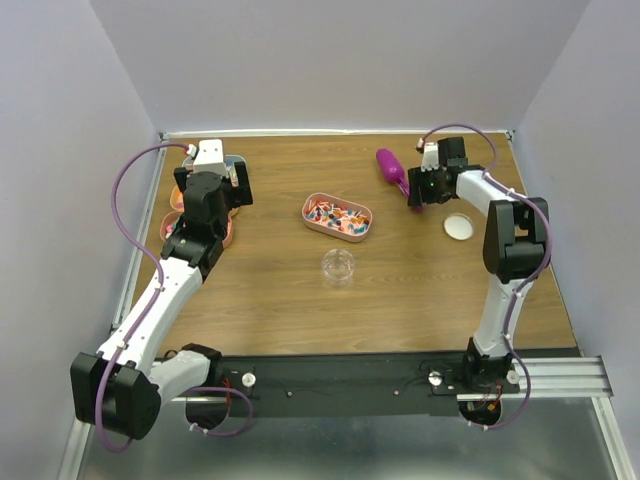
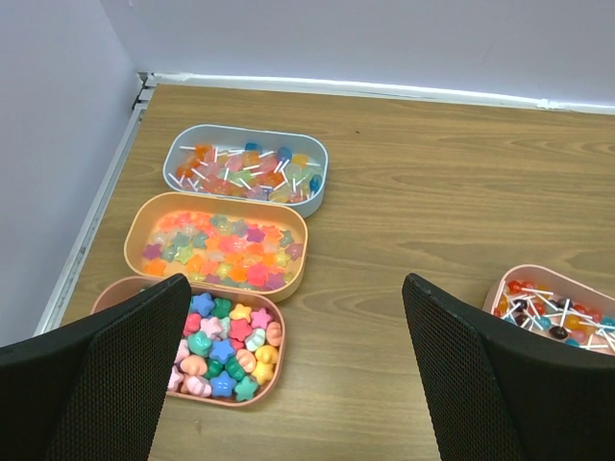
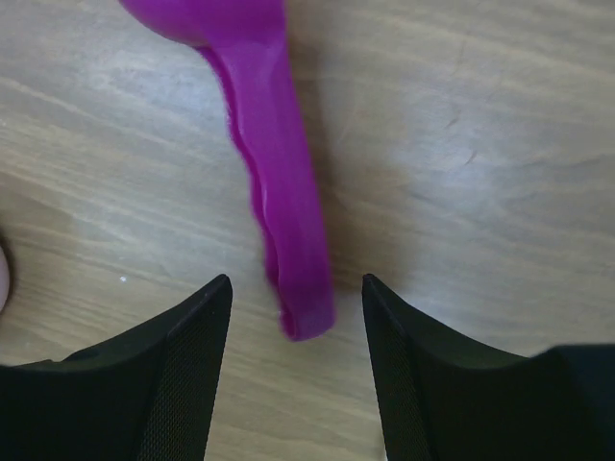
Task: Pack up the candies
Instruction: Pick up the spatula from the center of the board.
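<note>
Up by the left wall, the candies (image 2: 223,248) fill three trays (image 2: 132,235) crowded along the table edge, with the left gripper (image 2: 298,288) spread wide above them. Across open wood, the right gripper (image 3: 296,283) stands parted astride the magenta scoop (image 3: 279,173) handle tip, gaps either side

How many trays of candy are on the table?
4. Three sit in a row by the left wall: a grey tray farthest, an orange tray next, and a pink tray nearest. Another pink tray sits mid-table. One more could be hidden under the arms.
</note>
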`<action>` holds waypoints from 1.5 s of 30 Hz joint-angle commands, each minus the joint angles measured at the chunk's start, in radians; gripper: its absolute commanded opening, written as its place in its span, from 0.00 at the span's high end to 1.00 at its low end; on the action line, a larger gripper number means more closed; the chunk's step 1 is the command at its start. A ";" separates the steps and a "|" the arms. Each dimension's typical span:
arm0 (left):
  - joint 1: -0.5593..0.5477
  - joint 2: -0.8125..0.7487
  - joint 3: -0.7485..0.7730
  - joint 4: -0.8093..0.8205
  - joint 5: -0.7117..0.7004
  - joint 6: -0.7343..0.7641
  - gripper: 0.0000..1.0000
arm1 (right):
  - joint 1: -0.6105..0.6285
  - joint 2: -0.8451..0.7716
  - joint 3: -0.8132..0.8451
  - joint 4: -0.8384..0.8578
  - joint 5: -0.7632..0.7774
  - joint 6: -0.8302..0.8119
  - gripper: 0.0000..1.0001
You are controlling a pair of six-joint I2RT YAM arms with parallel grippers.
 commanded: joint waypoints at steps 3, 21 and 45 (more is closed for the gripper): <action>0.009 0.004 0.023 0.005 0.025 0.000 0.02 | -0.007 0.055 0.067 0.036 -0.036 -0.103 0.37; 0.009 0.027 0.023 0.003 0.043 -0.005 0.02 | -0.007 0.158 0.113 0.072 0.004 -0.076 0.46; 0.009 0.020 0.021 0.101 0.502 -0.135 0.02 | 0.189 -0.417 -0.207 0.107 -0.320 0.234 0.99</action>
